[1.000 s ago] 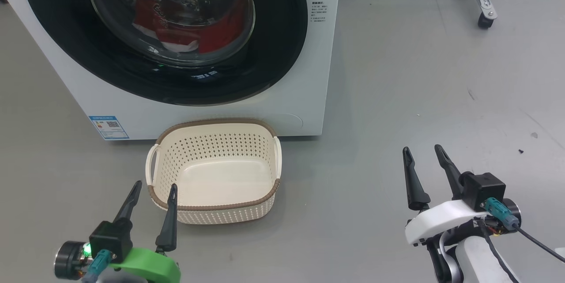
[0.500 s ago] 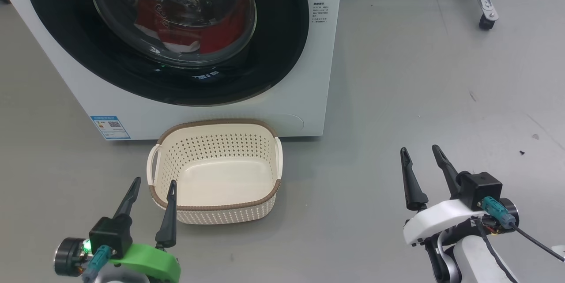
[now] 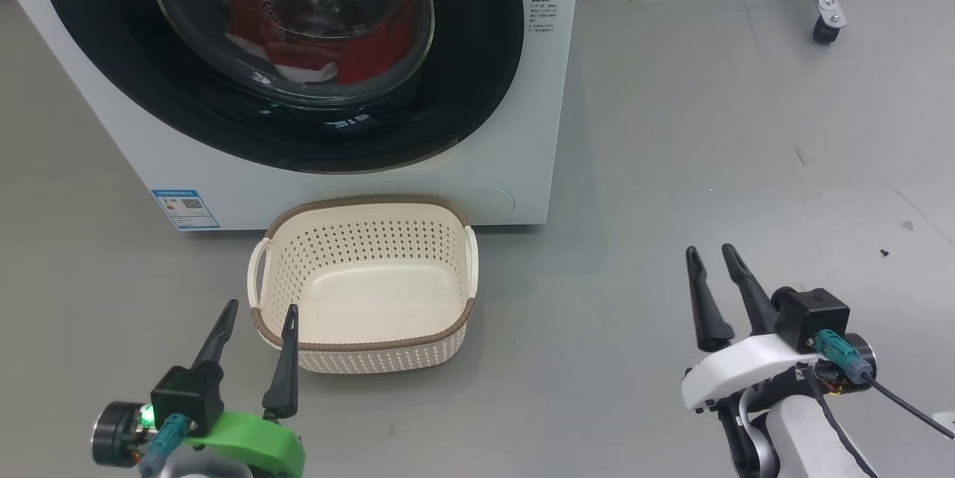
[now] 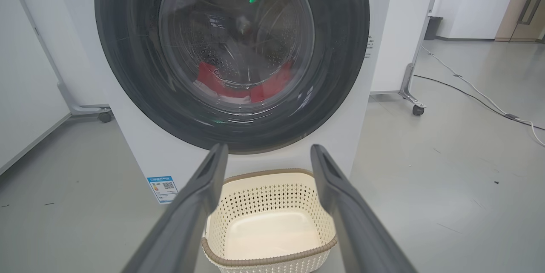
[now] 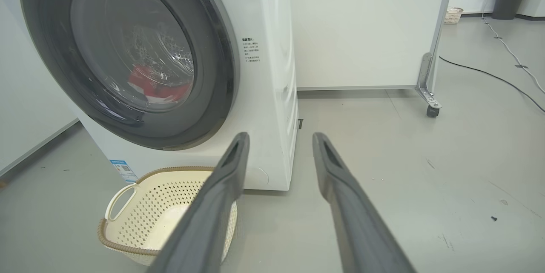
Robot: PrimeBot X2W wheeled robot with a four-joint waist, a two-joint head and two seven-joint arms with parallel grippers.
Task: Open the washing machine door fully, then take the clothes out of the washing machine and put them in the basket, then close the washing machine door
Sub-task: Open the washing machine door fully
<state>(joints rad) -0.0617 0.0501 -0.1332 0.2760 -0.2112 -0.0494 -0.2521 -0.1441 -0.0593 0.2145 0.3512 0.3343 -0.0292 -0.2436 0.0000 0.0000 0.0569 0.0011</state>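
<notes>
The washing machine door (image 3: 291, 16) is shut on the washing machine (image 3: 522, 127), with the red clothes (image 3: 298, 42) behind its glass. The basket (image 3: 365, 351) sits on the floor just in front of the machine. The left gripper (image 3: 262, 306) hovers by the basket's near corner and the right gripper (image 3: 709, 248) well to its right, both with fingers spread and holding nothing.
</notes>
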